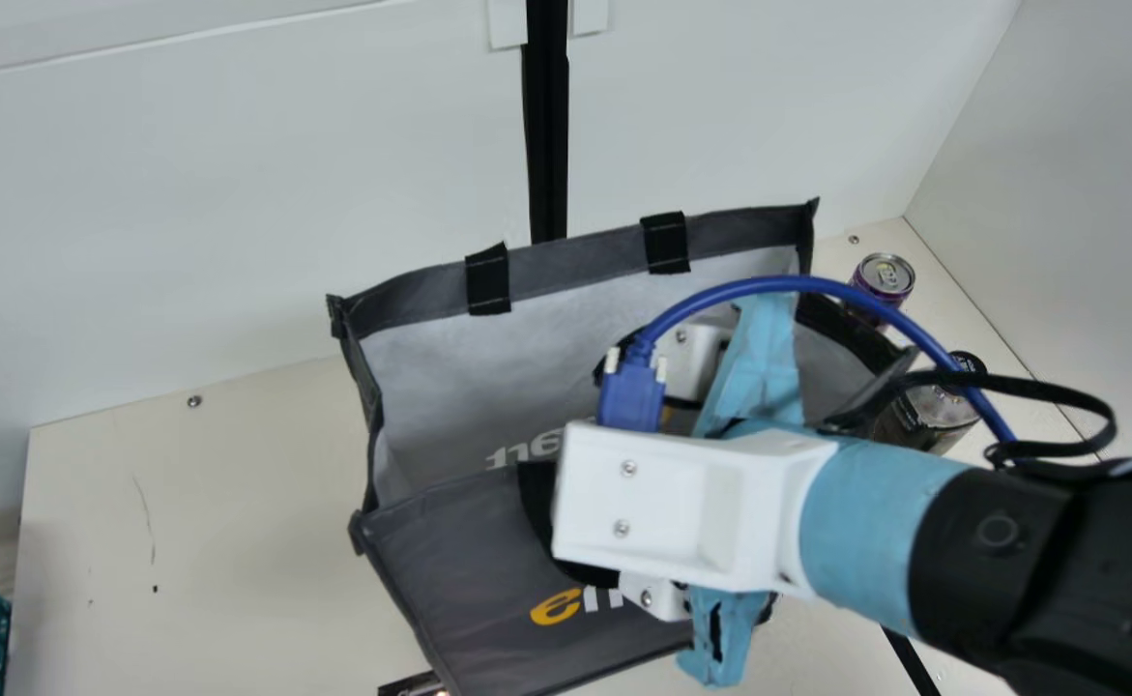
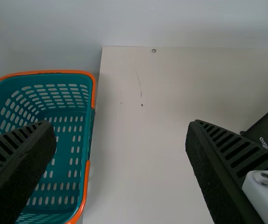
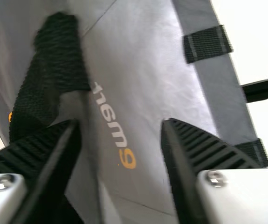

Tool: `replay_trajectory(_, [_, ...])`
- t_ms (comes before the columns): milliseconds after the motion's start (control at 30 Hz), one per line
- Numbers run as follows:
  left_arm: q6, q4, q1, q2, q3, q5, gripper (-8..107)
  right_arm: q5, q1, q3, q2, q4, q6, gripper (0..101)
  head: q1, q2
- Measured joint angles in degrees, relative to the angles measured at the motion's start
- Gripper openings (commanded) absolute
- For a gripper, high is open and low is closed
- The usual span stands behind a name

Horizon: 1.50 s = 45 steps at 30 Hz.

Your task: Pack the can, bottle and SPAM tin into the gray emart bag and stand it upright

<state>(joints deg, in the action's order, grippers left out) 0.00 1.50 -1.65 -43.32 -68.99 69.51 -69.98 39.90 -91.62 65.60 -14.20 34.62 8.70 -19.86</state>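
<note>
The gray bag [image 1: 469, 377] is open toward the camera, its back wall raised and a dark front panel sloping outward. Over its right part is my right gripper [image 1: 682, 503], fingertips hidden there. In the right wrist view, the right gripper [image 3: 120, 126] is open above the bag [image 3: 143, 93], with a wall edge and black handle strap [image 3: 61, 56] near one finger. The purple can [image 1: 886, 276] stands beyond the bag's right side. Closer in is the dark bottle [image 1: 931, 411], partly covered by cables. My left gripper [image 2: 122, 126] is open, holding nothing.
A teal basket [image 2: 89, 140] with an orange rim stands at the table's left end, also at the main view's left edge. A small dark object [image 1: 413, 686] lies partly cut off by the bag's front. White walls rise behind and to the right.
</note>
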Motion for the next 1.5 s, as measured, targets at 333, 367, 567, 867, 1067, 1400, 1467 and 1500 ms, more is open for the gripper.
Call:
replay_trajectory(333, [0.0,0.0,0.0,0.0,0.0,0.0,90,0.0,-4.4,-1.6,-2.3,4.5,3.5,95,0.0,-0.1])
replay_trajectory(367, [0.0,0.0,0.0,0.0,0.0,0.0,90,0.0,-4.8,-1.8,-2.4,5.1,3.7,95,0.0,-0.1])
replay_trajectory(567, [0.0,0.0,0.0,0.0,0.0,0.0,90,0.0,-7.1,-2.8,-3.2,8.6,4.5,95,0.0,-0.1])
replay_trajectory(867, [0.0,0.0,0.0,0.0,0.0,0.0,90,0.0,-9.9,-5.7,-3.6,12.7,4.4,95,0.0,-0.1])
replay_trajectory(1067, [0.0,0.0,0.0,0.0,0.0,0.0,90,0.0,-11.8,-8.4,-3.4,14.2,4.3,95,0.0,0.0])
replay_trajectory(1400, [0.0,0.0,0.0,0.0,0.0,0.0,90,0.1,-16.0,-13.4,-2.7,15.8,3.9,95,0.0,-0.1])
replay_trajectory(1467, [0.0,0.0,0.0,0.0,0.0,0.0,90,0.1,-17.4,-14.2,-2.6,16.0,3.9,95,0.0,-0.1])
replay_trajectory(1500, [0.0,0.0,0.0,0.0,0.0,0.0,90,0.1,-17.9,-14.5,-2.5,16.0,3.9,95,0.0,-0.1])
